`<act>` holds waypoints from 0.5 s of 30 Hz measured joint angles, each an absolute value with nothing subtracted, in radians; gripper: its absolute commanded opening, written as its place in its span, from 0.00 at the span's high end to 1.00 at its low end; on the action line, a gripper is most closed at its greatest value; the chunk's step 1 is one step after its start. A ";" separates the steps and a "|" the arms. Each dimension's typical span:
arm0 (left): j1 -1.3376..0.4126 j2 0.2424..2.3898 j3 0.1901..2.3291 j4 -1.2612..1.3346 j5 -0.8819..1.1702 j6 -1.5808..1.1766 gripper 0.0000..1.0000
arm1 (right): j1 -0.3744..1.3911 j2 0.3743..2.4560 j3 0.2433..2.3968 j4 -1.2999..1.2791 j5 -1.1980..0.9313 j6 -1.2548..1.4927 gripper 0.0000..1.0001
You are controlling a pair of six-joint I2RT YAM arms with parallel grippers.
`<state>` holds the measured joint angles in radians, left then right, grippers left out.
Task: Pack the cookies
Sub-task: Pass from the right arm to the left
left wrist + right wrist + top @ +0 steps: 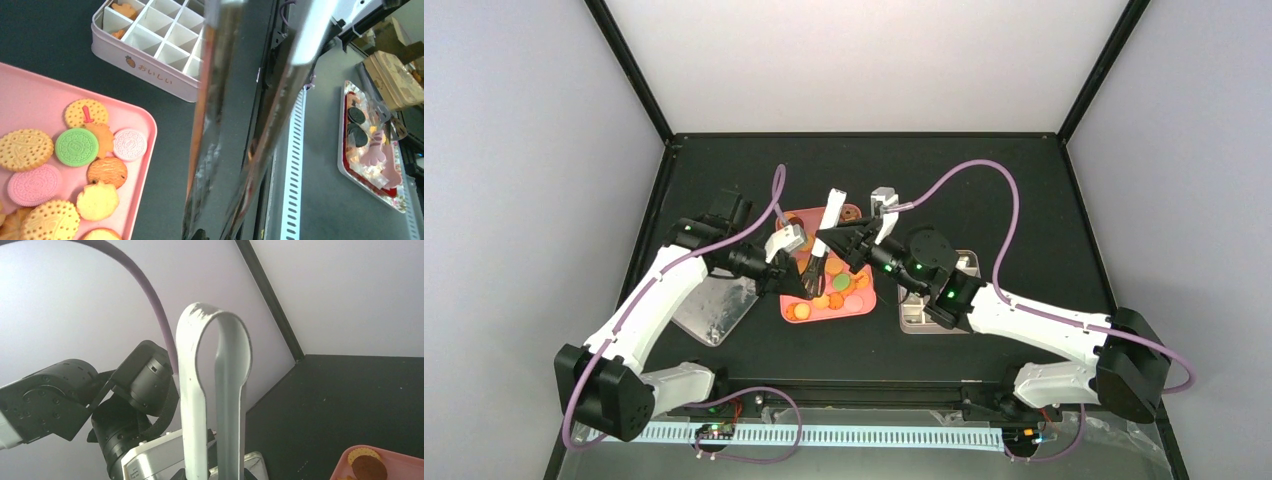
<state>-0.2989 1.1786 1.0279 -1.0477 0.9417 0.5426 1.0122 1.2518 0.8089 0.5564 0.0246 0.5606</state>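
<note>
Table (1024, 180): black, flat.
Round cookies (76, 147): on pink plastic tray (30, 107), middle.
Right gripper (832, 240): pinches long metal tongs (231, 390).
Left gripper (796, 255): fingers hidden, cannot tell.

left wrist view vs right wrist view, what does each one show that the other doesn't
Only the left wrist view: the divided tin with cookies in two cells, most of the loose ones such as the green cookie, and a second tray off the table.
Only the right wrist view: the looped end of the tongs, the left arm, a purple cable and the wall.
Both: the tongs, the pink tray, some cookies on it and the black table.
</note>
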 measured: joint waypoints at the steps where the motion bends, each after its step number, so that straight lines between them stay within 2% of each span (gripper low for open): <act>1: -0.299 1.178 1.028 -1.052 0.945 0.542 0.98 | 1.008 1.252 0.805 0.564 0.019 0.564 0.73; 4: -0.306 1.177 1.028 -1.058 0.971 0.559 0.98 | 0.998 1.252 0.803 0.570 0.010 0.577 0.69; 13: -0.308 1.177 1.041 -1.105 1.013 0.584 0.98 | 0.988 1.268 0.803 0.607 -0.023 0.604 0.68; 15: -0.308 1.176 1.041 -1.110 1.015 0.584 0.99 | 0.986 1.270 0.803 0.607 -0.030 0.610 0.65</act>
